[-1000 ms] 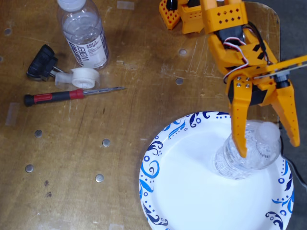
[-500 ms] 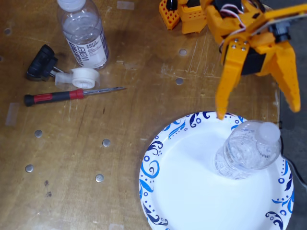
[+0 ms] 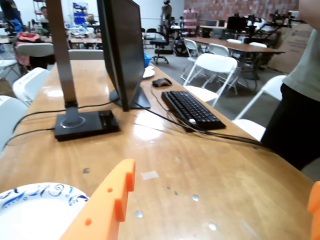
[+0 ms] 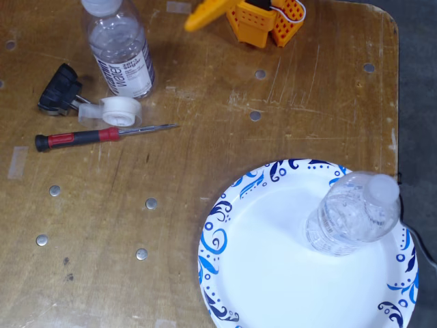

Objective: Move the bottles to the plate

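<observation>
**Plastic bottles: one on the plate, one to go**

Orange printed fingers frame the bottom of the wrist view, one at lower left and the tip of the other at the far right edge, so the end effector (image 3: 215, 220) stands wide apart and holds nothing. Just beside the left finger, a slice of the plate (image 3: 35, 210) shows its blue swirls.

In the fixed view, the ribbed bottle (image 4: 353, 213) stands upright on the plate (image 4: 273, 273), toward its right side; that half of the job looks done. The labelled bottle (image 4: 121, 51) remains on the bare surface (image 4: 205, 157) at upper left, well apart from the plate, so it is left to fetch. Near it lie a tape roll (image 4: 116, 109), a black clip (image 4: 60, 89) and a red-handled screwdriver (image 4: 102, 134). The end effector (image 4: 249, 17) sits at the top edge, between the two bottles.

Worn, scratched brown wood dotted with metal studs makes up the surface. Farther along it stand a lamp base (image 3: 85, 124), a monitor (image 3: 122, 50) and a keyboard (image 3: 192, 109). Beyond are white folding chairs, long tables and a brick wall, with a person at the right edge.
</observation>
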